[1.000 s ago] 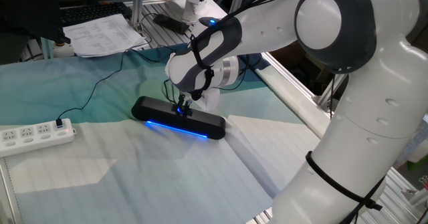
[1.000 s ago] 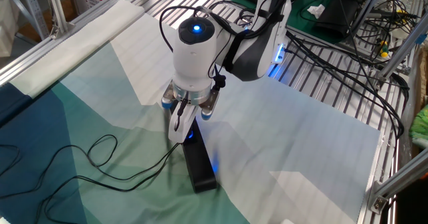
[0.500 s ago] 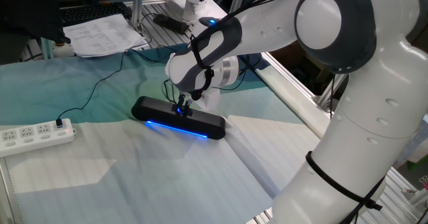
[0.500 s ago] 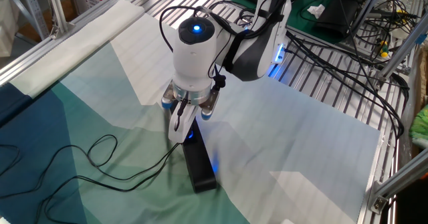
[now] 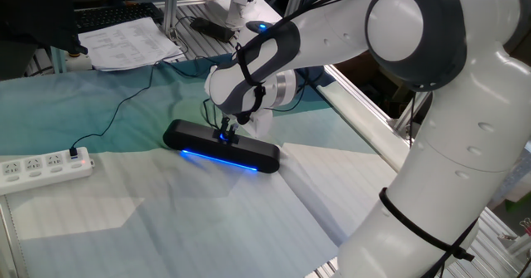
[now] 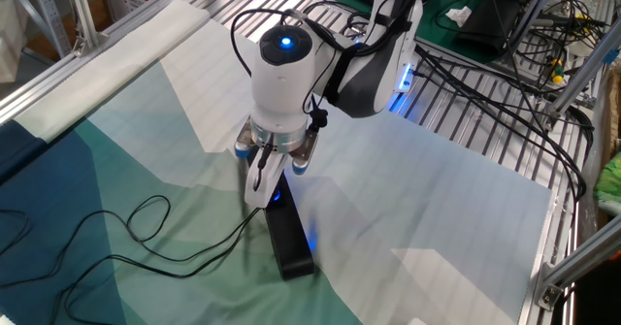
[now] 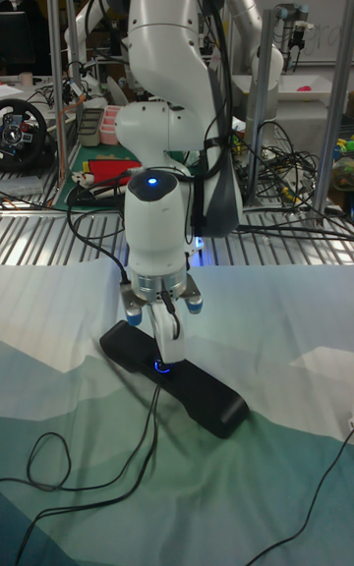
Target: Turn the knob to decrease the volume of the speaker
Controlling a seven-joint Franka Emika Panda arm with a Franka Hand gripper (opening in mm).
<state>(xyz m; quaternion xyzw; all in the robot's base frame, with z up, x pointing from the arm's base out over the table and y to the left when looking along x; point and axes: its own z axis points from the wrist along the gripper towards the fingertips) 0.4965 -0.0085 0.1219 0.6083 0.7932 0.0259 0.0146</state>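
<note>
The gripper (image 7: 160, 355) sits on the knob (image 7: 160, 366) on top of the speaker (image 5: 221, 147), which lies mid-table on the cloth (image 5: 166, 220). Its fingers look narrowed around the knob, seemingly gripping it. Reaching looks done; the turning is left, and no view shows volume. The tall view shows the knob's blue ring; the one fixed view shows the front strip and a power strip (image 5: 41, 170) far left.

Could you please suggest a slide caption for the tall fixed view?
Franka gripper down at the glowing blue knob on top of the black speaker, which lies on a teal and white cloth.
</note>
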